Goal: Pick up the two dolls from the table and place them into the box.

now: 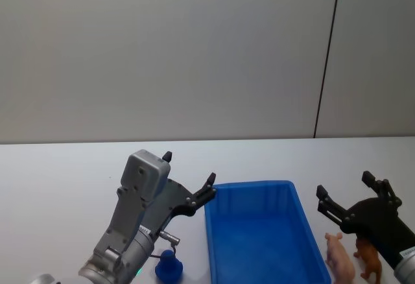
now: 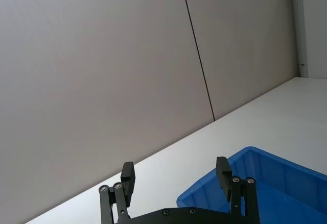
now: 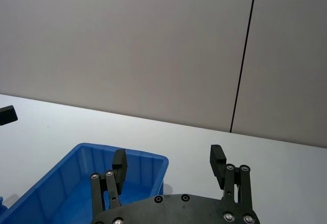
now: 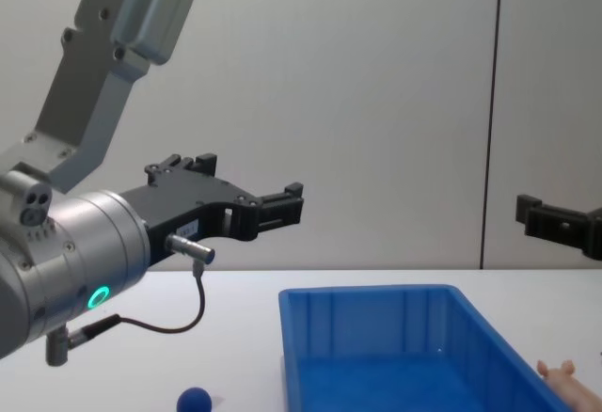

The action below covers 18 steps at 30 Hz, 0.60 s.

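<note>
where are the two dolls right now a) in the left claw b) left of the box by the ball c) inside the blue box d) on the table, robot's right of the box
D: the pink doll and the brown doll both sit on the table just right of the box.

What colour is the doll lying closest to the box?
Pale pink; the doll shows best in the head view, just right of the box.

Bright blue box (image 1: 253,185), pink doll (image 1: 340,255), brown doll (image 1: 370,259), dark-blue ball (image 1: 168,268), white table (image 1: 65,167).
</note>
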Tool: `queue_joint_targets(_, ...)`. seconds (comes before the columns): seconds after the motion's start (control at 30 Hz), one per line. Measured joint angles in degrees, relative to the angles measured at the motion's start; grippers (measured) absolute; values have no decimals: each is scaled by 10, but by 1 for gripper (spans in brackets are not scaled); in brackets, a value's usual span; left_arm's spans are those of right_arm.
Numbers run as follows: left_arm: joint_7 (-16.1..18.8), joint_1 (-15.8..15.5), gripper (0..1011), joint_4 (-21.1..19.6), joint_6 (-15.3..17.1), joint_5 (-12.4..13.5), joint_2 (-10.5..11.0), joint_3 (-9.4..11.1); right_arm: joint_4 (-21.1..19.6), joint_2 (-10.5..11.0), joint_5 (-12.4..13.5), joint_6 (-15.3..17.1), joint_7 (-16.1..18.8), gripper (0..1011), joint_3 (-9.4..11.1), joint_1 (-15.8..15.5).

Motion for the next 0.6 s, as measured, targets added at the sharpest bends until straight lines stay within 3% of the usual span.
queue_joint_targets(0.6, 0, 0, 1001, 0, 0, 0, 0, 0, 0, 0, 0, 0, 0, 1001, 0, 0)
